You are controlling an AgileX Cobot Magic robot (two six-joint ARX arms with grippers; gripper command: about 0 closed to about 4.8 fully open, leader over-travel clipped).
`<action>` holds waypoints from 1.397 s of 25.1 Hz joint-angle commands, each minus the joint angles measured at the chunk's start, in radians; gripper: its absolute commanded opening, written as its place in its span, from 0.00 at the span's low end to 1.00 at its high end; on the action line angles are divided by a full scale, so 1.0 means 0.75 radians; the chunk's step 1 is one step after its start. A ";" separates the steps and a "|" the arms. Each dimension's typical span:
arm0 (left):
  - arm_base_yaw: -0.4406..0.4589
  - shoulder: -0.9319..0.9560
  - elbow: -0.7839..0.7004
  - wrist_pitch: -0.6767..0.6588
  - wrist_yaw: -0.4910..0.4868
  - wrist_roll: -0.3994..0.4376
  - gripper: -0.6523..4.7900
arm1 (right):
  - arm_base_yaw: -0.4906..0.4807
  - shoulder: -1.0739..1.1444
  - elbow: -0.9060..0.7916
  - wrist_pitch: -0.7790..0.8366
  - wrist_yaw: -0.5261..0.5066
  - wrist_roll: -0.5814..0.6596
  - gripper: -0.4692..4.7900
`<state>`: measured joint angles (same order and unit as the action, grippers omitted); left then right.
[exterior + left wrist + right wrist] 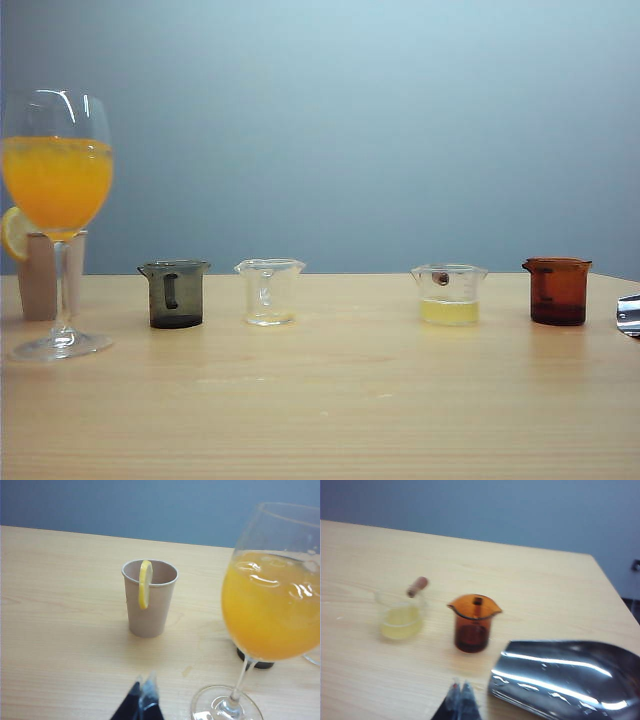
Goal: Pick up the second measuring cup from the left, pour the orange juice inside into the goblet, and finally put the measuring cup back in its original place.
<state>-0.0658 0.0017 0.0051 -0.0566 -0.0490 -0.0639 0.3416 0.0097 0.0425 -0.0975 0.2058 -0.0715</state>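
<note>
1. The goblet (57, 190), far left, holds the orange juice (57, 182); the left gripper (142, 700) hangs near its foot, tips pressed together.
2. The second measuring cup (269, 291) stands upright and empty in the row – long axis vertical; which way its pour lip faces is unclear.
3. Pour and return look done; only parking remains.
4. The right gripper (461, 700) – tips together, holding nothing – hovers over the table's right end near the amber cup (474, 622).

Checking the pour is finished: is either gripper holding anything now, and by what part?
Nothing is held. The left gripper near the goblet and the right gripper near the amber cup both have shut, empty jaws.
</note>
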 commanded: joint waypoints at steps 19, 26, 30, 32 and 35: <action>0.002 0.000 0.005 0.013 0.001 0.005 0.11 | -0.216 -0.011 -0.055 0.275 -0.139 0.144 0.09; 0.002 0.000 0.005 0.013 0.001 0.005 0.11 | -0.267 -0.011 -0.055 0.272 -0.105 0.231 0.09; 0.002 0.000 0.005 0.013 0.001 0.005 0.11 | -0.268 -0.011 -0.055 0.266 -0.083 0.231 0.09; 0.002 0.000 0.005 0.013 0.001 0.005 0.11 | -0.268 -0.011 -0.055 0.265 -0.083 0.231 0.09; 0.002 0.000 0.005 0.013 0.001 0.005 0.11 | -0.268 -0.011 -0.055 0.265 -0.083 0.231 0.09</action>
<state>-0.0658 0.0013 0.0051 -0.0566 -0.0486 -0.0639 0.1406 0.0006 0.0048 0.0891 0.1383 0.0990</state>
